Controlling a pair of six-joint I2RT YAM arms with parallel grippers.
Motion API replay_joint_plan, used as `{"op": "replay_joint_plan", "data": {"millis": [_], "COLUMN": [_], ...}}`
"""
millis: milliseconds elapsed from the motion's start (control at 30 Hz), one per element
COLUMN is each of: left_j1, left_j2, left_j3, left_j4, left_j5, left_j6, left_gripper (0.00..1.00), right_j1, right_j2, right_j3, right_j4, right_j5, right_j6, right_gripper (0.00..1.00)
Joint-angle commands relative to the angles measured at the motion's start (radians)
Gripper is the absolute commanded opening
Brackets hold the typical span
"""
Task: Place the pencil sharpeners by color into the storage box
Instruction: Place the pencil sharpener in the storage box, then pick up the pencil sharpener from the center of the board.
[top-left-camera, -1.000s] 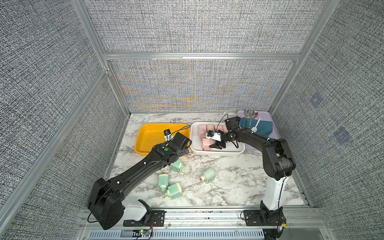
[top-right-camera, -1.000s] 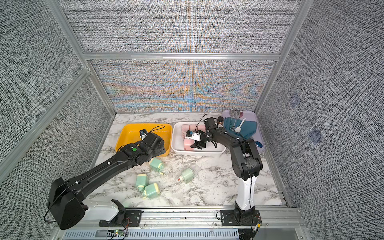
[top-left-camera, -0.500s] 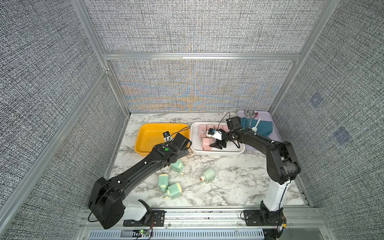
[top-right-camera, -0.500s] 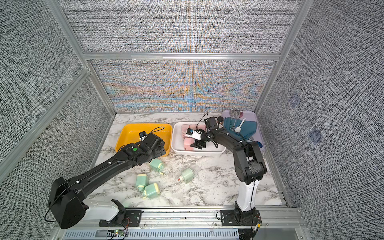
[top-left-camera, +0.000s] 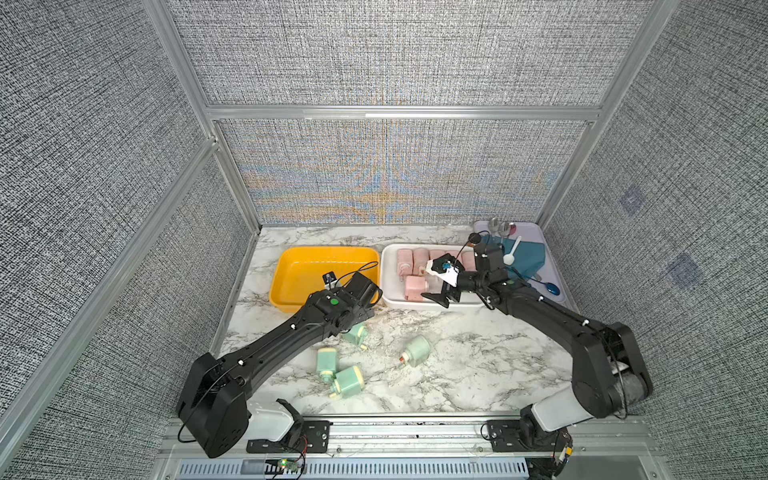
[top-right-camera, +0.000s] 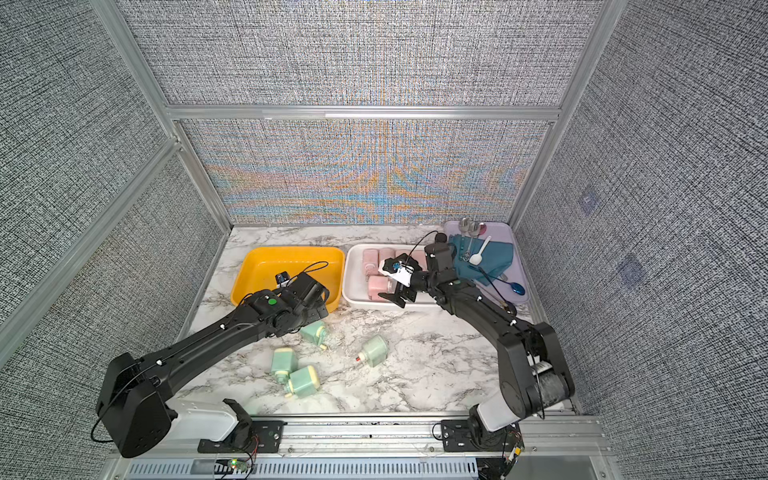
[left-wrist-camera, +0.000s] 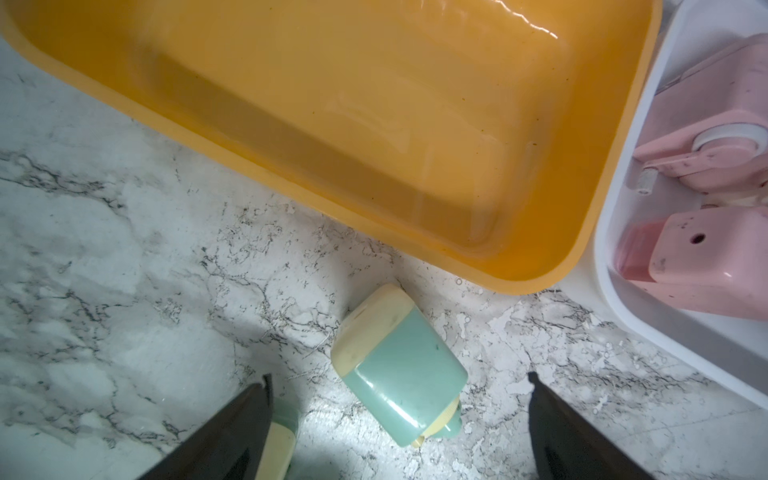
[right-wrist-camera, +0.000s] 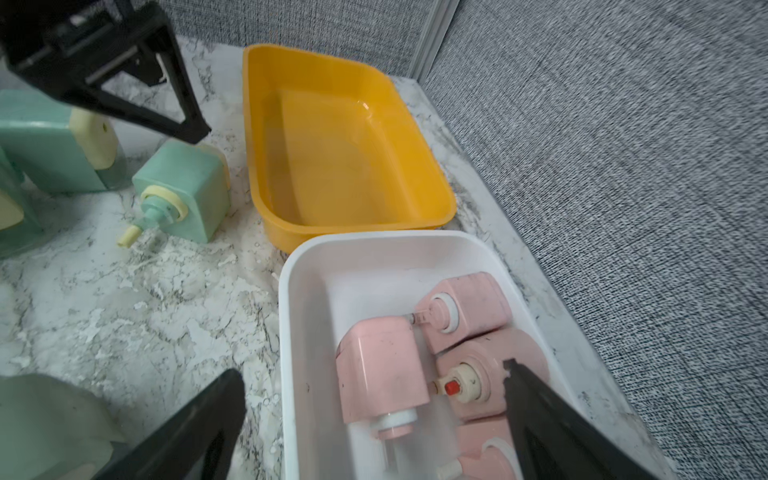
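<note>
The nearest mint green pencil sharpener (left-wrist-camera: 395, 361) lies on its side on the marble table (top-left-camera: 457, 365), directly beneath the left gripper (left-wrist-camera: 399, 380), whose fingers are spread wide to either side of it without touching. It sits skewed to the line between the fingers, so I expect a squeeze would meet rounded corners and spin it out rather than seat it. Its crank points back toward the wrist and could snag. A 2nd green one (left-wrist-camera: 278, 436) lies just beside and partly under one finger; a straight descent may land on it or pinch 2 at once. 2 more (top-left-camera: 349, 381) (top-left-camera: 417, 351) lie further back toward the arm bases.

Just ahead of the fingertips is the yellow box (left-wrist-camera: 540, 282), with nothing in it; a low carry would clip its rim.

The pink pencil sharpeners are in the white box (right-wrist-camera: 286, 332). One of them (right-wrist-camera: 382, 386) lies under the right gripper (right-wrist-camera: 370, 370), which is also spread and holds nothing. One of its fingers hangs outside the wall, the other well above the pink blocks, so dropping or swinging sideways could strike the rim or drag a block.

The 2 grippers are near each other; crossing paths risks contact.
</note>
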Motion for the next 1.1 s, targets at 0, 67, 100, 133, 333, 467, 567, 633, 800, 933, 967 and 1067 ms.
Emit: {"op": "replay_joint_plan", "data": {"millis": [0,67,100,133,333,467,567,633,800,933,967,1067], "left_j1": [0.000,0.000,0.000,-0.001,-0.045,-0.093,-0.096,-0.097,-0.098,-0.098,-0.098,-0.098], "left_j2": [-0.011,-0.003,0.004,0.016,0.089,0.120,0.148,0.156,0.153,0.191,0.206,0.255], "left_j3": [-0.029,-0.043,-0.044,-0.038,0.042,0.058,0.041,0.026,-0.001,0.020,0.032,0.070], "left_j4": [0.073,0.088,0.086,0.084,0.010,-0.004,-0.018,-0.020,-0.018,-0.017,-0.023,-0.063], "left_j5": [0.021,0.021,0.027,0.041,-0.001,-0.067,-0.075,-0.068,-0.065,-0.049,-0.044,-0.053], "left_j6": [-0.015,-0.035,-0.044,-0.039,-0.082,-0.155,-0.243,-0.297,-0.378,-0.382,-0.376,-0.366], "left_gripper": [1.00,1.00,1.00,1.00,1.00,1.00,1.00,1.00,1.00,1.00,1.00,1.00], "right_j1": [0.018,0.034,0.038,0.038,0.041,0.041,0.042,0.041,0.041,0.041,0.042,0.041], "right_j2": [-0.058,-0.092,-0.104,-0.114,-0.205,-0.261,-0.265,-0.263,-0.257,-0.245,-0.241,-0.233], "right_j3": [-0.056,-0.068,-0.068,-0.060,-0.099,-0.191,-0.181,-0.172,-0.170,-0.168,-0.165,-0.152], "right_j4": [0.251,0.274,0.275,0.267,0.294,0.385,0.339,0.304,0.257,0.258,0.253,0.235], "right_j5": [0.099,0.217,0.272,0.329,0.405,0.436,0.441,0.467,0.515,0.509,0.510,0.512], "right_j6": [0.240,0.334,0.396,0.471,0.645,0.740,0.773,0.785,0.783,0.791,0.794,0.802], "right_gripper": [0.99,0.99,0.99,0.99,0.99,0.99,0.99,0.99,0.99,0.99,0.99,0.99]}}
